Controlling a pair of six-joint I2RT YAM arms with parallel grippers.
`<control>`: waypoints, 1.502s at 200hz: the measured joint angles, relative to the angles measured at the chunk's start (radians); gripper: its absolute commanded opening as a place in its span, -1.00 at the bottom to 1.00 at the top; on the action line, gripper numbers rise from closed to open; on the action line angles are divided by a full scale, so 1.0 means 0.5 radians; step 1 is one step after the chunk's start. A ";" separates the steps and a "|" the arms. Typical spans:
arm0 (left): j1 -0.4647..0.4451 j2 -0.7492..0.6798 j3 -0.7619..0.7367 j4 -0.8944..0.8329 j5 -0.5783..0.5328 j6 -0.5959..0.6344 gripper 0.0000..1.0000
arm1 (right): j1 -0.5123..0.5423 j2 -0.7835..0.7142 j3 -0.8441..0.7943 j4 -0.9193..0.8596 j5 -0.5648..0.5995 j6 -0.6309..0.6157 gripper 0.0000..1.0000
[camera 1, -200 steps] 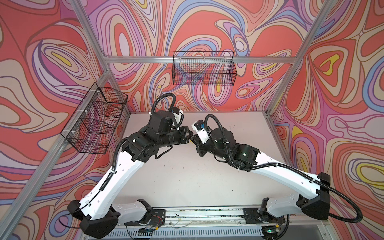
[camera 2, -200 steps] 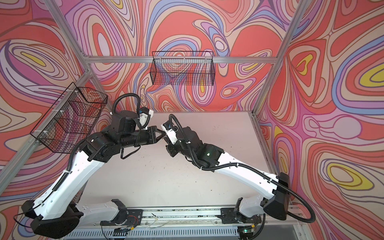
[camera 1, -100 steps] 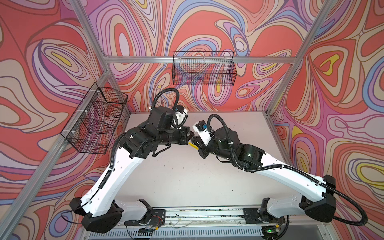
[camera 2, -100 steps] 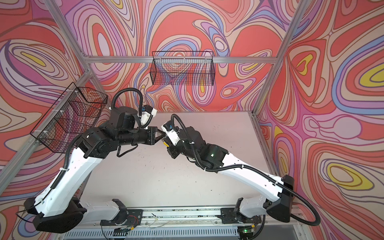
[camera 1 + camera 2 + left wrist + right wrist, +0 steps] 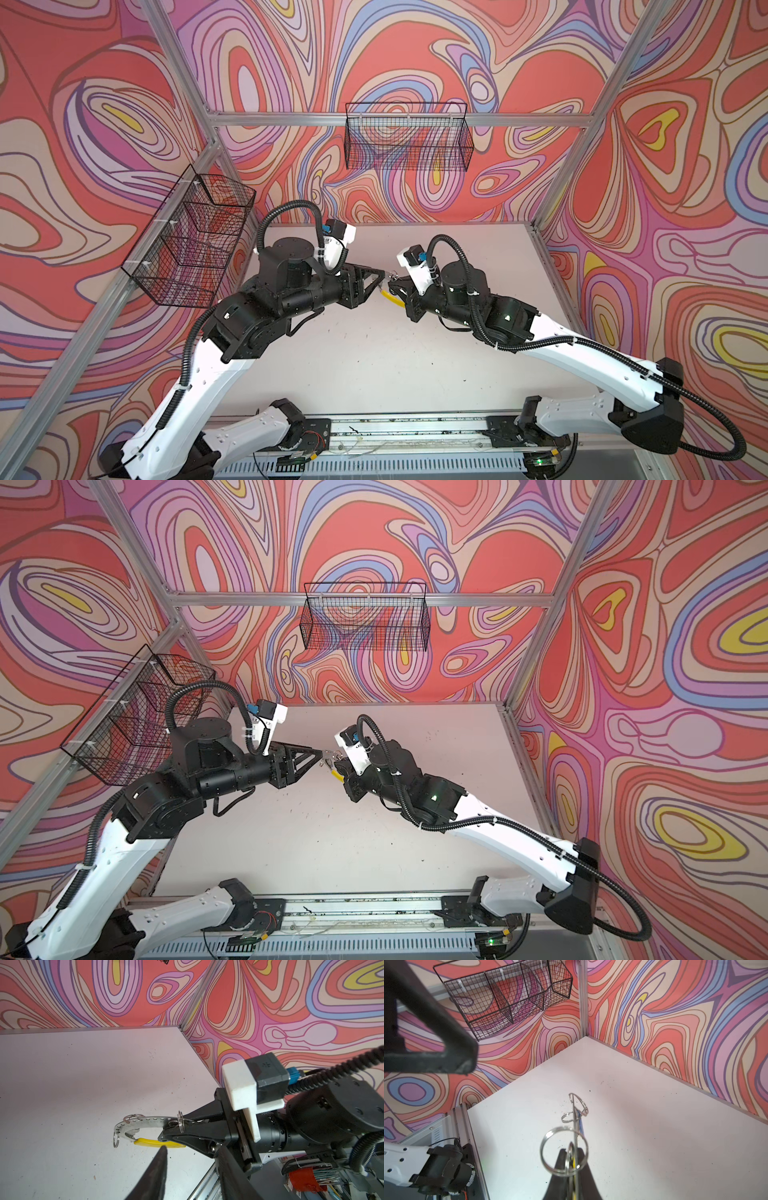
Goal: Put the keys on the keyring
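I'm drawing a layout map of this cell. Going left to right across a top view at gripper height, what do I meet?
Side wire basket → left wrist camera → left gripper → keyring → right arm's base. The right gripper overlaps the keyring it grips, so it is left out.

Bare tabletop [image 5: 374, 365] all round below the keyring [image 5: 149, 1121], free behind it up to the back wall [image 5: 519, 174] and free in front of it down to the front rail [image 5: 415, 419], in a lane between the left arm [image 5: 195, 374] and the right arm [image 5: 582, 357]. Tight at the keyring itself: clamped at one end in the right tool [image 5: 166, 1134], and crowded on the opposite side by the left tool [image 5: 380, 279] with parted fingers (one fingertip [image 5: 163, 1150] just beside the yellow sleeve [image 5: 158, 1144]). High behind the keyring, back-wall basket [image 5: 407, 141]; far to its left, side-wall basket [image 5: 191, 241].
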 measured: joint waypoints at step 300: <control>-0.004 0.101 -0.300 0.458 0.030 -0.014 -0.30 | 0.000 0.027 -0.020 0.106 0.112 0.157 -1.00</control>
